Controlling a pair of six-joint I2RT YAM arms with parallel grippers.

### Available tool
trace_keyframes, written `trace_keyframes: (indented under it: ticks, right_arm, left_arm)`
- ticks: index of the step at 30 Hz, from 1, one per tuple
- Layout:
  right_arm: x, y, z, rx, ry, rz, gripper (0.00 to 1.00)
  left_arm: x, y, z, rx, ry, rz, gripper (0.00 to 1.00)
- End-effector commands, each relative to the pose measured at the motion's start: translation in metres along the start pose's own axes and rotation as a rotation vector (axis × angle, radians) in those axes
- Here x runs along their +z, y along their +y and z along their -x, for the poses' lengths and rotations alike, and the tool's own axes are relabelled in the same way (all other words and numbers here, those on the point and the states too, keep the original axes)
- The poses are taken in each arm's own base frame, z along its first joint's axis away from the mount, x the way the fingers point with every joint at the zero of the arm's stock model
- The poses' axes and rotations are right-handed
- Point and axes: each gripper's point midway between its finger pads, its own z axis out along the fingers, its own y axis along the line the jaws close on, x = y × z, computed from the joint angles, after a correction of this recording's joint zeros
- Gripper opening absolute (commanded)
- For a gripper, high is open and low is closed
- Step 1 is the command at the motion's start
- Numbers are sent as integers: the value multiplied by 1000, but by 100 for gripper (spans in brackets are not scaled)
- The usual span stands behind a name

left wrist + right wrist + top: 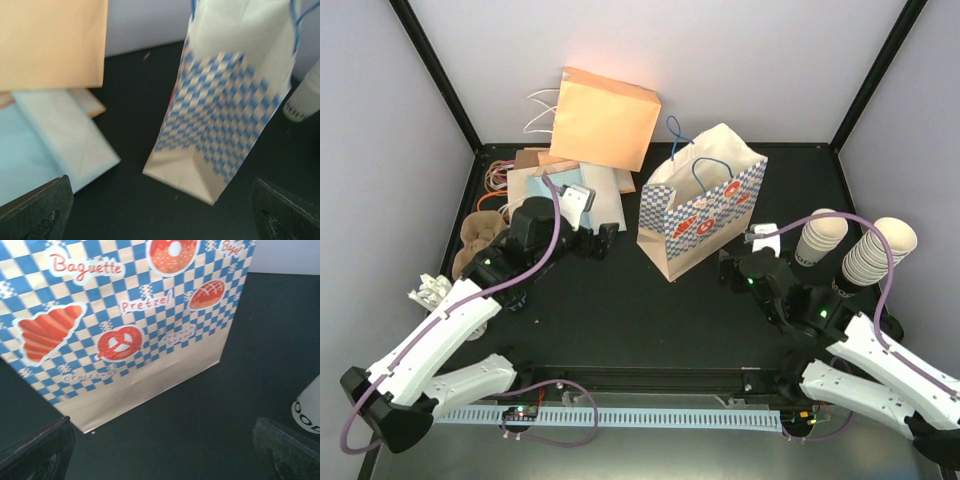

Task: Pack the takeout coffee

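**Cup out of sight, both jaws spread**

The coffee cup cannot be picked out; the inside of the one blue-checked bag [705, 215], standing mid-worktop [620, 320], is hidden. Right of it stand two stacks: a shorter cup stack [818, 238] and a taller cup stack [873, 252], both cut off in the wrist views. The left jaws and right jaws flank the bag, spread wide, pinching nothing. One orange bag [605, 115] stands far left, behind some flat bags [535, 180].

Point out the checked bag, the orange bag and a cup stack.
checked bag [705, 215]: top view, printed front.
orange bag [605, 120]: top view, flat side.
cup stack [872, 255]: top view, nested rims.
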Motion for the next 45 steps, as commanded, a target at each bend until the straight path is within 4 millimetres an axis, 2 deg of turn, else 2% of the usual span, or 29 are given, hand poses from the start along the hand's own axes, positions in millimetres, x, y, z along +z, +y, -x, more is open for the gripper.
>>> trace_keyframes:
  ticks: [1, 4, 7, 12, 14, 18, 24, 28, 29, 31, 33, 39, 45]
  right_arm:
    - [4, -19, 15, 50, -13, -123, 100]
    - [9, -35, 23, 80, 1, -169, 100]
    - [8, -57, 40, 137, 2, -216, 99]
    - [-6, -108, 63, 285, 32, -371, 80]
    - [-10, -128, 67, 357, 61, -422, 77]
    - [-32, -171, 68, 496, 97, -588, 73]
    - [-66, -211, 73, 668, 28, -730, 70]
    - [-90, -228, 73, 775, -25, -833, 73]
    - [-97, -232, 74, 807, -51, -856, 75]
    - [-105, -236, 80, 834, -87, -862, 85]
    - [-110, -237, 89, 861, -106, -853, 86]
    - [-107, -227, 108, 924, -98, -773, 87]
    - [-104, -235, 104, 942, -124, -820, 87]
  left_arm:
    - [-17, 19, -27, 93, 73, 71, 99]
    - [-19, 21, -38, 134, 84, 74, 99]
    - [-18, 23, -48, 169, 86, 73, 99]
    - [-13, 20, -61, 197, 67, 34, 99]
    - [-12, 17, -62, 200, 62, 19, 99]
    - [-12, 11, -64, 200, 62, -22, 99]
    - [-15, 9, -67, 194, 58, -32, 99]
    - [-19, 7, -66, 190, 35, -43, 99]
    - [-20, 7, -65, 189, 29, -47, 99]
    - [-21, 5, -64, 186, 23, -54, 99]
    - [-20, 5, -64, 185, 25, -58, 99]
    - [-18, 5, -65, 184, 30, -57, 99]
    - [-17, 5, -66, 186, 35, -56, 99]
